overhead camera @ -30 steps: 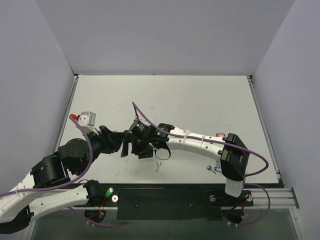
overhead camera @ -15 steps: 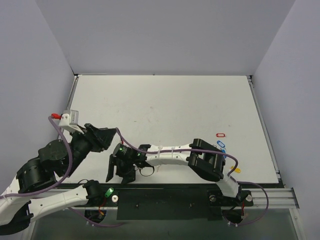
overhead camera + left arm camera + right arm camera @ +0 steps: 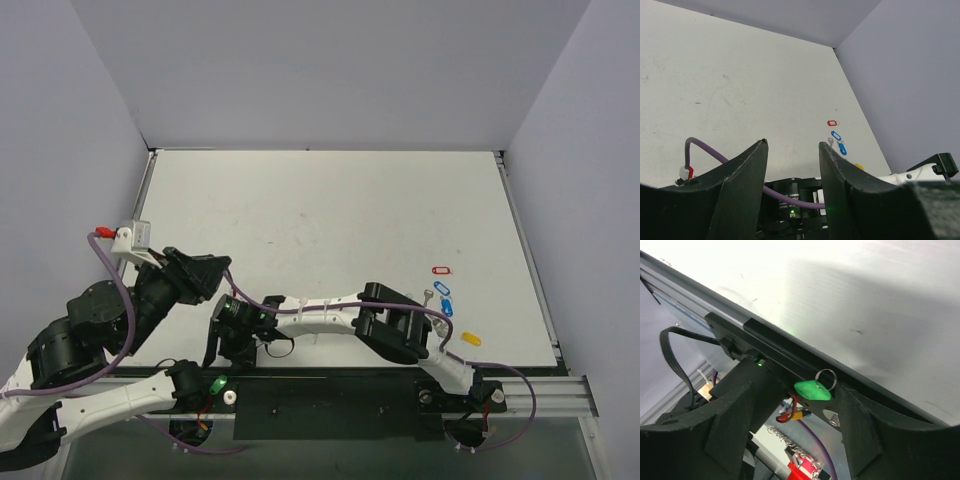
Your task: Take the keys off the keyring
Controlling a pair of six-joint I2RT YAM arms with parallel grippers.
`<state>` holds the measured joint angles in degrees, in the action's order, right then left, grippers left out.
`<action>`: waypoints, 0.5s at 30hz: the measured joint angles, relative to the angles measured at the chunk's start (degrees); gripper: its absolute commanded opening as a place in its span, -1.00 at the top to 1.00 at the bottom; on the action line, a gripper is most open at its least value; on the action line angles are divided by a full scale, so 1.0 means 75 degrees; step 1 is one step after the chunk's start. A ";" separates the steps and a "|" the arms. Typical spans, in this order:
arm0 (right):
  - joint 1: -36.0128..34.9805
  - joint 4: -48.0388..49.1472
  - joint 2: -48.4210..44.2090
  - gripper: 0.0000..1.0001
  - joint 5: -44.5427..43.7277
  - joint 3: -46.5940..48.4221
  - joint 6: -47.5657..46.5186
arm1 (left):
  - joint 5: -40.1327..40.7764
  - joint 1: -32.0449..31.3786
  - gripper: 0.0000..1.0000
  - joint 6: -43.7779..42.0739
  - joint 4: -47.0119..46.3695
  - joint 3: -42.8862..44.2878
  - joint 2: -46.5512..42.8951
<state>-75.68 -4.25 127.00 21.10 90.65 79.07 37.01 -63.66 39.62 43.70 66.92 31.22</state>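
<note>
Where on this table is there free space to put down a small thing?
The far half of the table is bare, from wall to wall. It is crowded at the near-left edge, under the left arm and right arm, and at the near right, around the red tag, blue tags, silver key and yellow tag.

Smooth green plastic key (image 3: 811, 390), shiny metal wire keyring (image 3: 825, 371), matt white table (image 3: 865, 290).

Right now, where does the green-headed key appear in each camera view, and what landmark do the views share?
Top external: green-headed key low, left of centre, just past the near edge of the white table.
Left wrist: not in it.
Right wrist: near centre, just below the table's edge.
Shared landmark: the white table, seen in all three.
</note>
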 measured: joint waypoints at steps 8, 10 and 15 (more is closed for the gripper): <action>-0.0175 -0.0213 0.0312 -0.13 0.0029 0.0463 0.0064 | 0.0000 0.0000 -0.10 0.0003 0.0006 0.0000 -0.0216; -0.0184 -0.0408 0.0335 -0.13 0.0029 0.0501 0.0064 | 0.0003 0.0000 -0.10 0.0000 0.0009 0.0000 -0.0268; -0.0230 -0.0839 0.0370 -0.04 -0.0134 0.0720 -0.0035 | 0.0006 0.0000 -0.10 0.0003 0.0038 0.0020 -0.0306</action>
<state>-77.41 -10.55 129.78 20.10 96.05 78.81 37.06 -63.66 39.64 43.99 67.07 28.93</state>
